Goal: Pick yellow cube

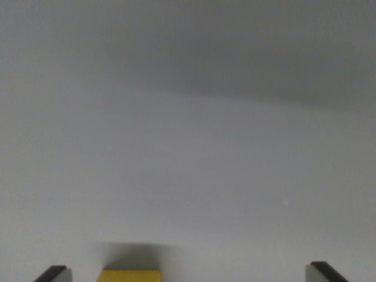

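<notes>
Wrist view: the gripper (191,273) has its fingers spread wide, only the two tips showing at the bottom edge. The cube (129,275) lies between them, well off centre, near the tip on the wrist view's left and far from the other. Centring looks needed before closing.

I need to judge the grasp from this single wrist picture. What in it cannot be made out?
- Yellow cube: only its top strip shows; the bottom edge of the wrist view cuts off the rest.
- Claw: only two fingertip corners show, so the finger bodies are out of frame; the tips stand wide apart, the cube nearer the left one.
- Contact between cube and fingers: not visible.
- Grey surface: blurred, no texture or edges.
</notes>
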`<control>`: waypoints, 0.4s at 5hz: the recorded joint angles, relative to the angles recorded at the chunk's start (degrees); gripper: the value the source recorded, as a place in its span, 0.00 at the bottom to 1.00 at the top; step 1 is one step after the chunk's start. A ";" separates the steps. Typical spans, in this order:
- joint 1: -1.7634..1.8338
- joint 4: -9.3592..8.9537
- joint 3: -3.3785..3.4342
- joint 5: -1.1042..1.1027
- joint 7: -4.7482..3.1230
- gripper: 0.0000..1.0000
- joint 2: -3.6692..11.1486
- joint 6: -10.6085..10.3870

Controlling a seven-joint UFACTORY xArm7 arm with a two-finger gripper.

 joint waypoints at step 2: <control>0.43 -2.18 0.31 -0.06 0.65 0.00 0.41 -2.48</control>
